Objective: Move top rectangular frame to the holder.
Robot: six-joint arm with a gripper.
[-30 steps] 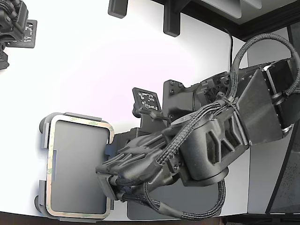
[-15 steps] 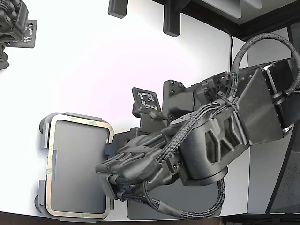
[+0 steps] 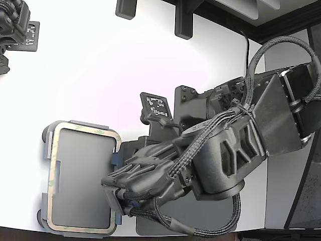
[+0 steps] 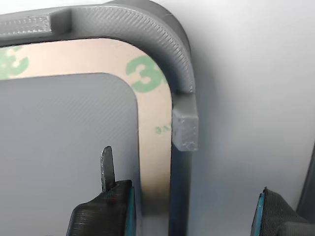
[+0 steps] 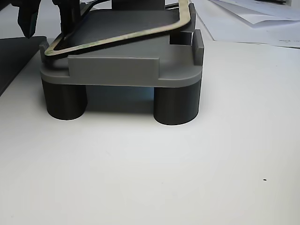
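Now, exterior view: frame (image 3: pixel 84 132) lies on holder (image 3: pixel 46 135) near lower left; your gripper (image 3: pixel 113 193) sits at its right edge, arm (image 3: pixel 220 155) covers dark mat (image 3: pixel 210 216). Tag (image 3: pixel 156 107) stands just behind.

Wrist view: jaws stand wide, holding nothing; one finger (image 4: pixel 106 206) over frame's inner side, other (image 4: pixel 275 216) outside holder wall. Corner tab (image 4: pixel 185 129) beside frame (image 4: pixel 153 147).

Other view: frame (image 5: pixel 126 36) sits tilted, far edge up on tab (image 5: pixel 190 33), so not seated, you judge; holder (image 5: pixel 112 68) on round feet (image 5: pixel 176 105).

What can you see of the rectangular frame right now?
The rectangular frame is a thin, flat tan outline with rounded corners, green printed marks and a hollow centre. It lies on the grey holder. In the other view it sits tilted, one corner riding on a raised tab. The gripper straddles one long side, jaws open.
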